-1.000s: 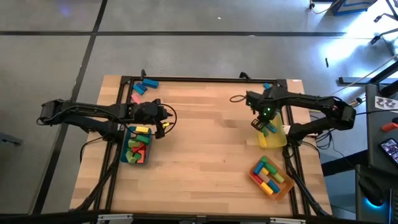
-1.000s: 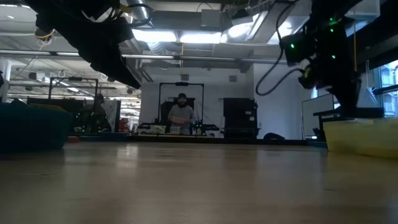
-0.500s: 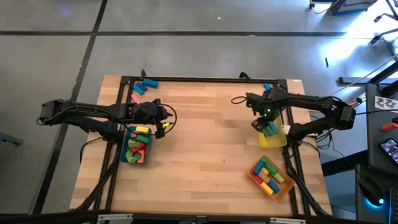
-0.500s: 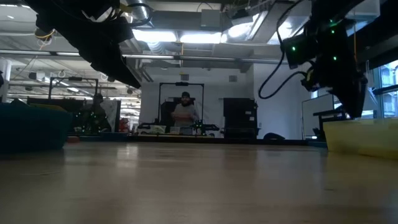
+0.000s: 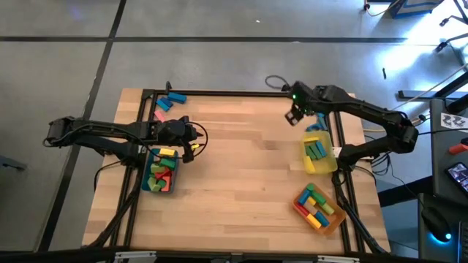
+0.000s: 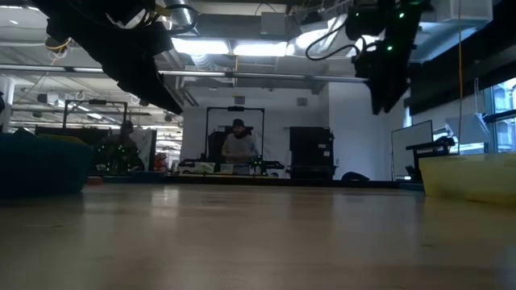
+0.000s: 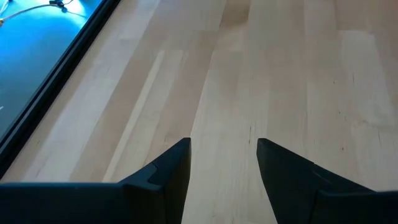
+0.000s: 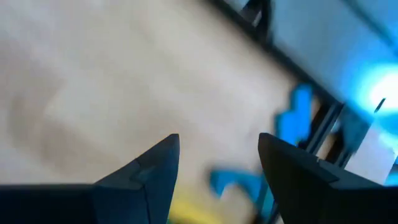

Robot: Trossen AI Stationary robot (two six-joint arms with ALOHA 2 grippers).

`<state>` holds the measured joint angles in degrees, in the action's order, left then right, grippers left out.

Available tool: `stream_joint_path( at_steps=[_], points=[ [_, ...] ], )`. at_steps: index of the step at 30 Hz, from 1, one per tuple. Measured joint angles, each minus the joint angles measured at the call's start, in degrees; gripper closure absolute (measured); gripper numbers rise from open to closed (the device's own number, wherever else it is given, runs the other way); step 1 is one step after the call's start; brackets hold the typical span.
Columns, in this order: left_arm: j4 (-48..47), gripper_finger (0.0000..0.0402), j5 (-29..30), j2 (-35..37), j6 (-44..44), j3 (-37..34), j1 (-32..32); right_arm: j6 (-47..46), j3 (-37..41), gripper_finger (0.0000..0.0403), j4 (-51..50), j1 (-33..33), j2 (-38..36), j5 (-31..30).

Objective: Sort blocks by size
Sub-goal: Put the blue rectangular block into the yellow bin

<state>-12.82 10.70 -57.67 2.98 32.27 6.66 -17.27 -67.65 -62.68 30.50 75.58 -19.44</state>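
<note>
**Block sorting, both grippers empty**

Workshop room behind, person (image 6: 236,145) standing far back in the low view. Wooden table (image 5: 241,168) with black frame along its edges. Largest to smallest:

Left arm reaches in from the left; left gripper (image 5: 191,145) sits over the far end of the teal tray (image 5: 171,189), fingers parted, nothing between them, bare wood ahead in its wrist view (image 7: 222,155).

Right arm comes from the right; right gripper (image 5: 294,117) is up above the table's far-right area, clear of the yellow tray (image 5: 324,167), fingers apart and holding nothing (image 8: 217,162).

Orange tray (image 5: 338,220) near-right, filled with mixed blocks (image 5: 316,204).

Yellow tray on the right edge, a few blue and green blocks (image 5: 316,149) inside.

Teal tray on the left edge, red, green, yellow blocks (image 5: 161,173) inside.

Loose blue and pink blocks (image 5: 167,102) at the far-left corner. A few blue blocks (image 5: 314,101) at the far-right edge, half hidden by the arm.
</note>
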Motion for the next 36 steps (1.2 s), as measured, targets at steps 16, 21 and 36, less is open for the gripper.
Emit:
stream_joint_path(
  at_steps=[16, 21, 36],
  points=[
    [-0.02, 0.0233, -0.02, 0.00, 0.12, 0.00, 0.00, 10.90, 0.10, 0.0250, 5.05, 18.58, 16.21, -7.70],
    [-0.02, 0.0233, -0.02, 0.00, 0.37, 0.00, 0.00, 12.28, 0.10, 0.0337, 3.91, 22.12, 21.95, -7.34],
    [-0.02, 0.0233, -0.01, 0.00, 0.39, 0.00, 0.01, 12.56, 0.38, 0.0397, 3.65, 25.91, 30.36, -8.79]
  ],
)
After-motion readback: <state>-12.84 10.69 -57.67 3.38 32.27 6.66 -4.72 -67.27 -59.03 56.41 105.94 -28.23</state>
